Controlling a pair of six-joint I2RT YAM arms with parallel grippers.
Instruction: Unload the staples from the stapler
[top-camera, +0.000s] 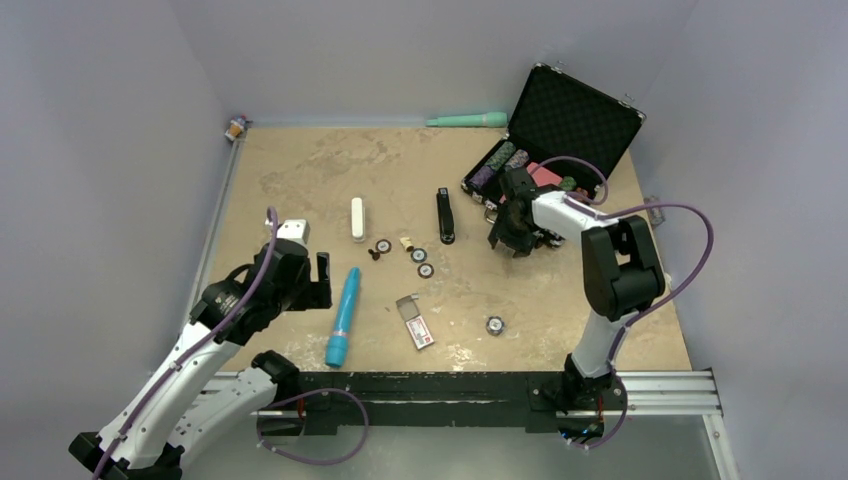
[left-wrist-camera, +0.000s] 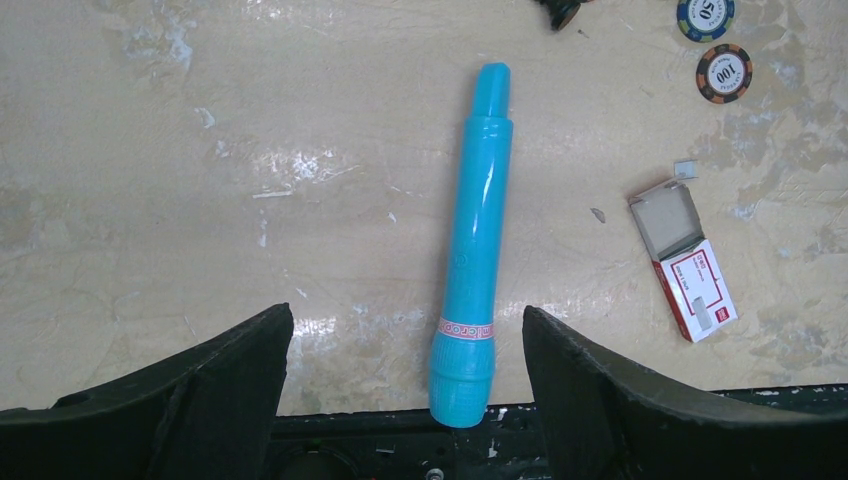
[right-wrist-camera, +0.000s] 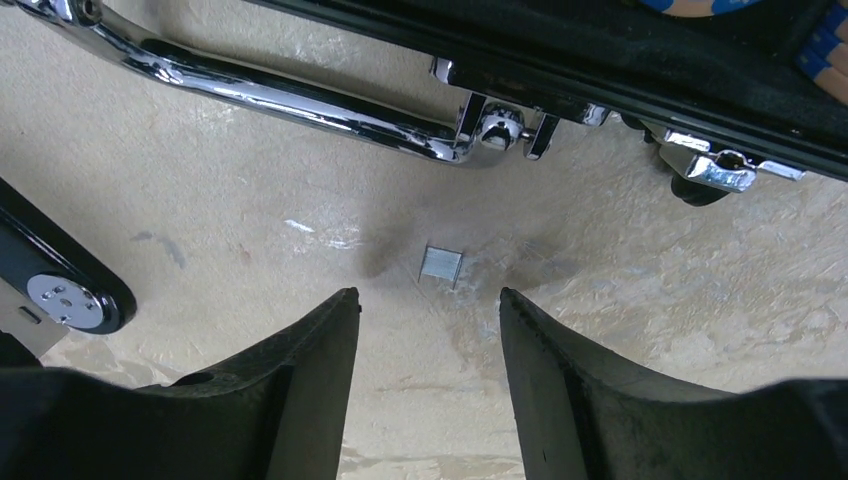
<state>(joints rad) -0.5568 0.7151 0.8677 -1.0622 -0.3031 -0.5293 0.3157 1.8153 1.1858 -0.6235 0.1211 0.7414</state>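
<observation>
The stapler (top-camera: 445, 215) is a slim black bar lying on the tan table at mid-back. One end of it, with a silvery disc, shows at the left edge of the right wrist view (right-wrist-camera: 62, 290). A small silvery strip of staples (right-wrist-camera: 440, 264) lies on the table just ahead of my right gripper (right-wrist-camera: 428, 295). That gripper is open and empty, to the right of the stapler in the top view (top-camera: 508, 240). My left gripper (top-camera: 322, 280) is open and empty, hovering over the blue tube (left-wrist-camera: 475, 250), far left of the stapler.
An open black case (top-camera: 560, 130) with poker chips stands at back right; its chrome handle (right-wrist-camera: 300, 100) lies close ahead of the right gripper. A red-and-white staple box (top-camera: 415, 323), loose chips (top-camera: 419, 256), a white bar (top-camera: 357, 218) and a green tube (top-camera: 467, 120) lie around.
</observation>
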